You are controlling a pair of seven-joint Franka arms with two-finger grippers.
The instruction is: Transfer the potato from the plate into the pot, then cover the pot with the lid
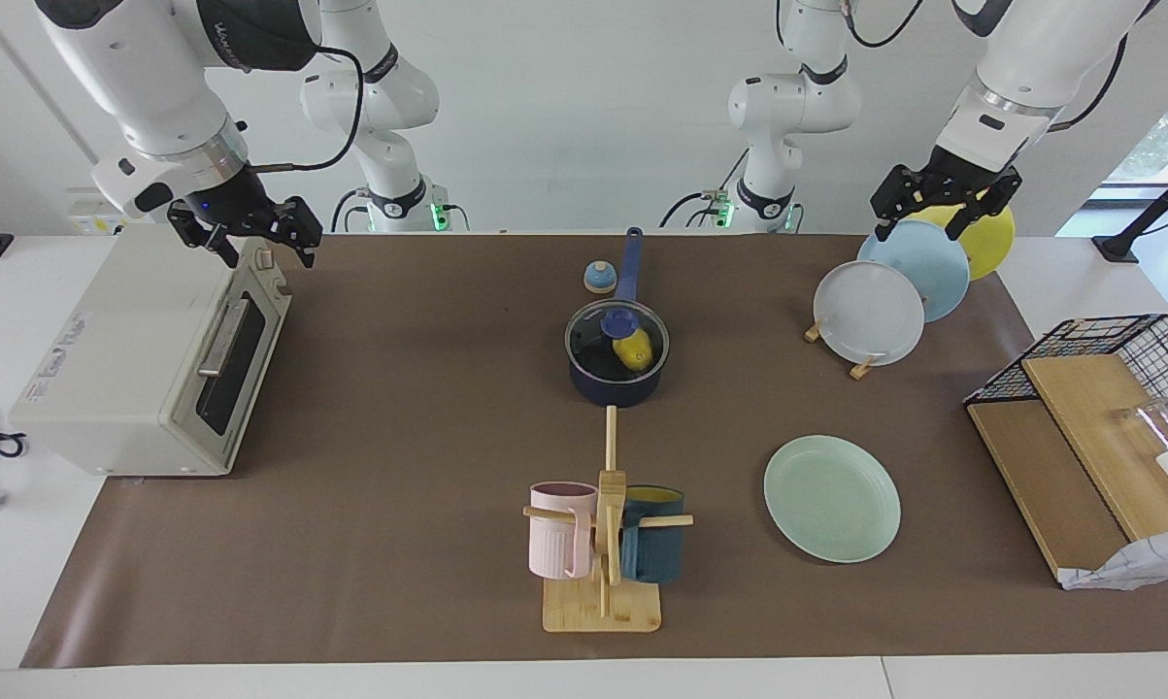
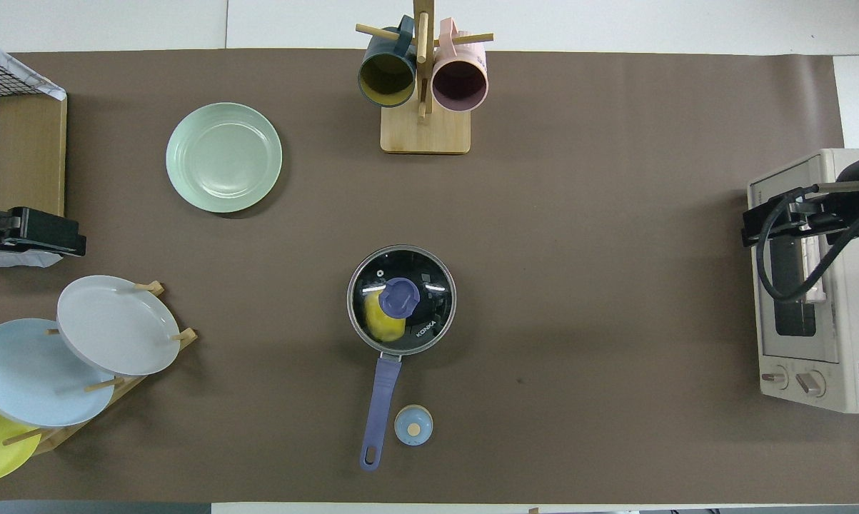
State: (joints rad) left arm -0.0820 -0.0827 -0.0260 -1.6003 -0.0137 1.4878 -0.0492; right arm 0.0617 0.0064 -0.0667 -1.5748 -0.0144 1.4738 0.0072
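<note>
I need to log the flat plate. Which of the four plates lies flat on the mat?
The mint-green plate: it lies flat and bare, while the grey, light-blue and yellow plates stand upright in the wooden rack.

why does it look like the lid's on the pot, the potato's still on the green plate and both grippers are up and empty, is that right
Not quite: the potato is in the pot, under the lid, as the overhead view shows. The green plate is bare. The left gripper and right gripper are up, empty.
</note>
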